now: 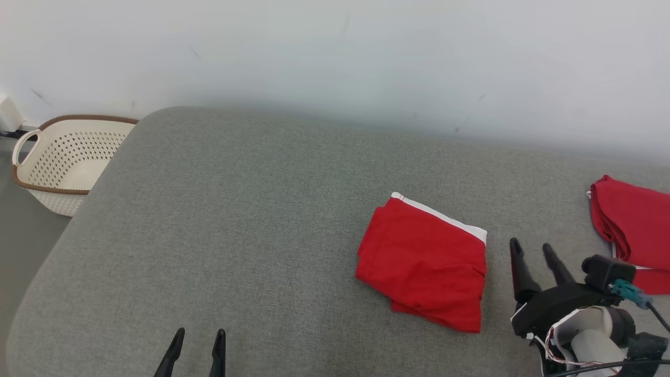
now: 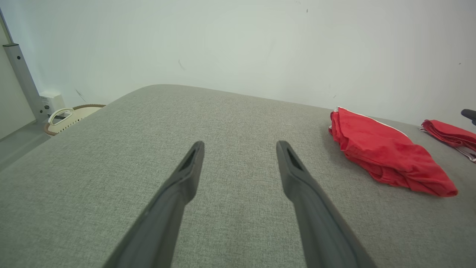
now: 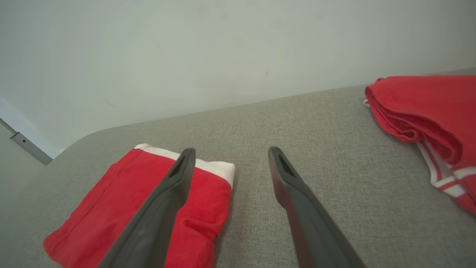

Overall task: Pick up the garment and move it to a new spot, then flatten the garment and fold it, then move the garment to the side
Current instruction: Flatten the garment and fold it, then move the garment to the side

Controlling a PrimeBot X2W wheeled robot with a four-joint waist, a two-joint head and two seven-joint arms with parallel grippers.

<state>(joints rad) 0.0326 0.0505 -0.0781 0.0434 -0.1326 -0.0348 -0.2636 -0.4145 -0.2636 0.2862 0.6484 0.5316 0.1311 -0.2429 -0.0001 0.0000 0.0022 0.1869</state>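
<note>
Grey surface [image 3: 316, 123], right claw [image 3: 230, 152] spread wide and empty, folded red garment [image 3: 93, 216] with white band behind one finger, second red garment [image 3: 420, 108] well apart at right

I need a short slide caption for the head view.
Folded red garment with white band lies on grey fabric surface, open right gripper beside it.

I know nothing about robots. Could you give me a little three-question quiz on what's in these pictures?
1. True or false: the right claw is gripping the folded red garment.
2. Where does the white laundry basket stand, relative to the grey padded surface? A) on it B) on the floor off its left end C) behind the garment
3. Fill in: the strip along the folded garment's far edge is ____.
Key: 1 false, it is open beside it; 2 B; 3 white.
</note>
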